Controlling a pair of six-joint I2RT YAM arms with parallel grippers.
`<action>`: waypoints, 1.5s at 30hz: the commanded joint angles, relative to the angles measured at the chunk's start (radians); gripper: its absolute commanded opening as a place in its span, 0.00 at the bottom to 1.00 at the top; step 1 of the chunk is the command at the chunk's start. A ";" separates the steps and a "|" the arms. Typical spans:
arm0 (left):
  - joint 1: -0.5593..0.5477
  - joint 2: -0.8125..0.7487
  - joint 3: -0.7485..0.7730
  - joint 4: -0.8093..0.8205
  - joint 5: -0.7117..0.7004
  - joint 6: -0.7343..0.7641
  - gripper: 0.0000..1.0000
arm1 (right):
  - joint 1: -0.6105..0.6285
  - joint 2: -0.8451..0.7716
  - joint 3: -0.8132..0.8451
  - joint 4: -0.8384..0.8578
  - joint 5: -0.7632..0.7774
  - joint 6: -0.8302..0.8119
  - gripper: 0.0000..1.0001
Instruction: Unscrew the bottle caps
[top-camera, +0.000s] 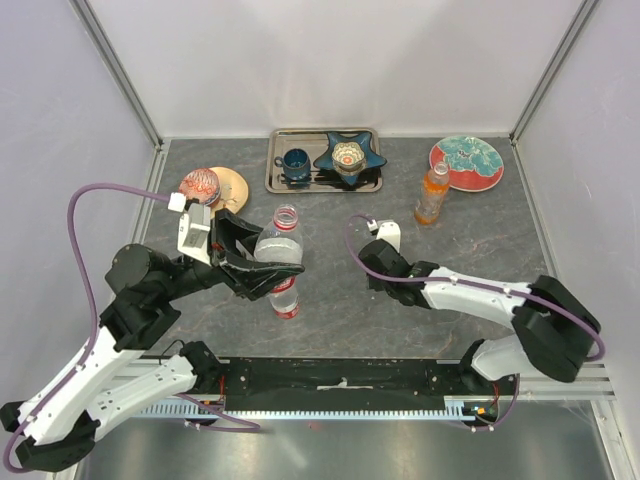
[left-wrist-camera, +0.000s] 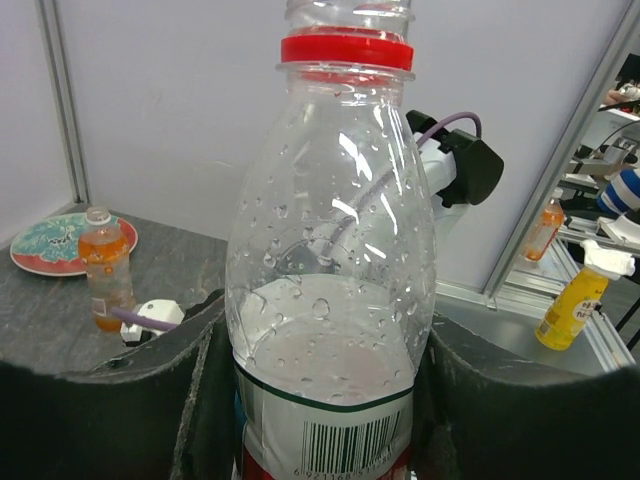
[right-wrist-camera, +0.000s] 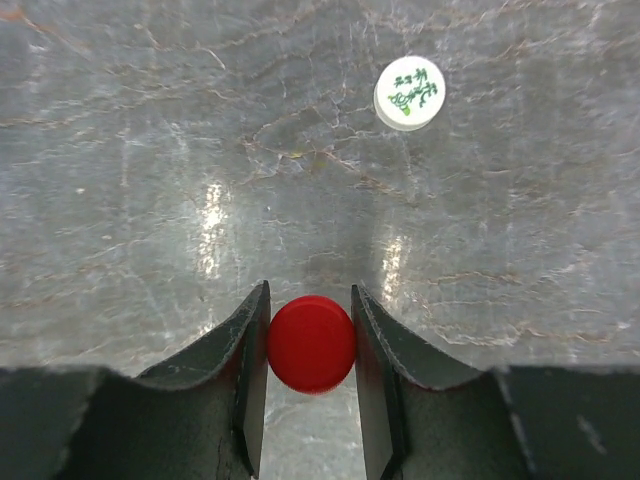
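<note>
1. We see the left hand (left-wrist-camera: 322, 400) clamped around the lower body of a clear bottle (left-wrist-camera: 330, 230), with one dark finger on each side, at the label and barcode.
2. The bottle carries a red ring (left-wrist-camera: 346, 50) at the neck, with bare screw thread above it. The top view shows an open mouth with no cap on. Droplets cling to the inside wall.
3. In the top view this bottle is held left of centre, well above the counter (right-wrist-camera: 150, 150), mouth up. Its base is clear of the counter.
4. The right hand (right-wrist-camera: 310, 296) is closed on a red cap (right-wrist-camera: 311, 343). The cap sits between the two fingertips, and both touch its sides.
5. The right hand is just above the counter, right of the clear bottle and apart from it.
6. A white cap (right-wrist-camera: 409, 93) with a green print lies flat on the counter, ahead of the right hand and a little to the right of it, apart from it.
7. An orange bottle (top-camera: 432, 195) stands upright far right, just beside a red and teal plate (top-camera: 480, 165). We cannot tell if it is capped.
8. A metal tray (top-camera: 275, 175) at the far edge holds a dark blue cup (top-camera: 295, 163) and a star-shaped blue dish (top-camera: 349, 155).
</note>
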 joint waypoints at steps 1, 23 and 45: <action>0.004 -0.030 0.000 -0.003 -0.037 0.051 0.59 | -0.015 0.118 0.001 0.170 -0.049 0.039 0.00; 0.003 -0.053 -0.039 -0.014 -0.057 0.049 0.62 | -0.078 0.287 0.066 0.118 -0.023 0.046 0.47; 0.004 0.011 -0.008 0.012 -0.084 0.041 0.64 | 0.032 -0.172 0.608 -0.272 0.015 -0.046 0.69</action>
